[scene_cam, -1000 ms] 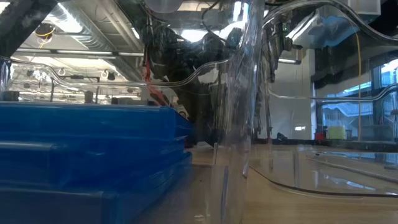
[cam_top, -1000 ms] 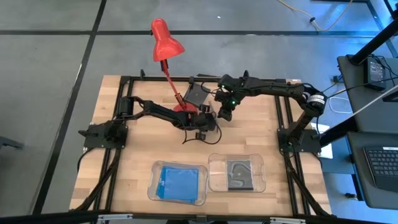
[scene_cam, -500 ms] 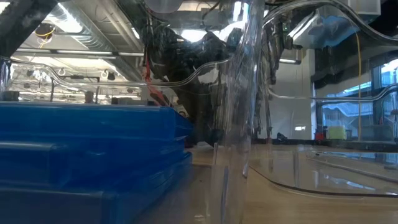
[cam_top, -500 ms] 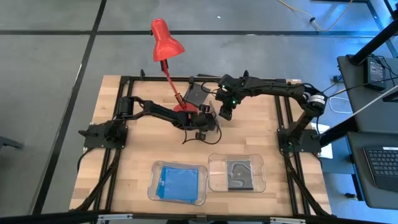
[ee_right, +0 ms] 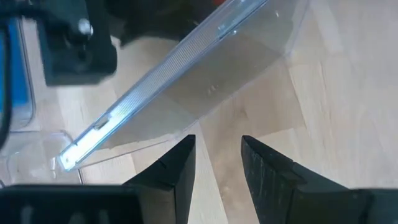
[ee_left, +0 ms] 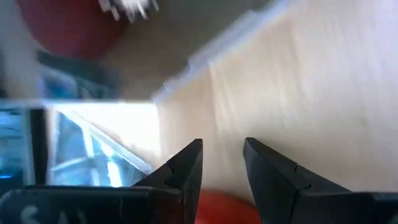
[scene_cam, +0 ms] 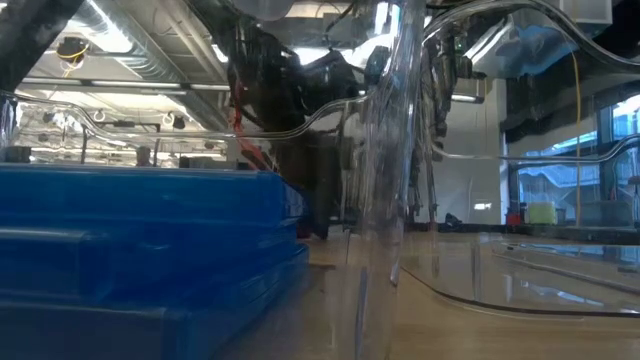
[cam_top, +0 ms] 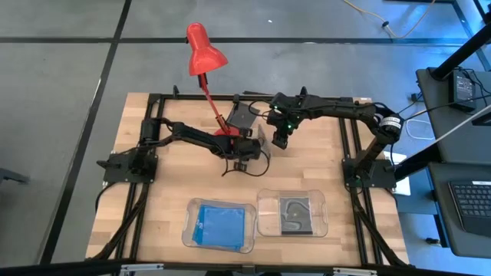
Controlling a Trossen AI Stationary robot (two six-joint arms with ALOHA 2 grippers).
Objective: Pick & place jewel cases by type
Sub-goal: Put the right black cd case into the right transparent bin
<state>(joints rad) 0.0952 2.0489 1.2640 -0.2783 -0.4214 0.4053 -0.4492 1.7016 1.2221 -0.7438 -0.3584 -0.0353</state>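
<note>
High view: on the wooden desk (cam_top: 169, 184), the left hand (cam_top: 242, 159) sits near the middle, just in front of the red lamp (cam_top: 204, 50) and its base. The right hand (cam_top: 278, 140) hangs close beside it, toward the back. Between the two hands a clear grey jewel case (cam_top: 258, 136) stands tilted. A dark jewel case (cam_top: 242, 116) lies flat at the back, next to the lamp's base. At the front edge the left tray (cam_top: 189, 236) holds the blue jewel cases (cam_top: 221, 224), and the right tray (cam_top: 265, 227) holds a dark grey case (cam_top: 293, 213).

Low view: the blue jewel cases (scene_cam: 140, 250) fill the left side as a stack, seen through a clear tray wall (scene_cam: 392, 150). The dark arms show blurred behind it, and neither hand can be made out.

Left wrist view: the left hand (ee_left: 222, 146) has its fingers (ee_left: 186, 168) spread a little, with bare wood in the gap and nothing between the tips. Everything ahead is blurred.

Right wrist view: the right hand (ee_right: 217, 140) is likewise spread a little over bare wood, gripping nothing. Just ahead, the clear grey jewel case (ee_right: 211, 68) leans with one edge raised; what props it up cannot be told.
</note>
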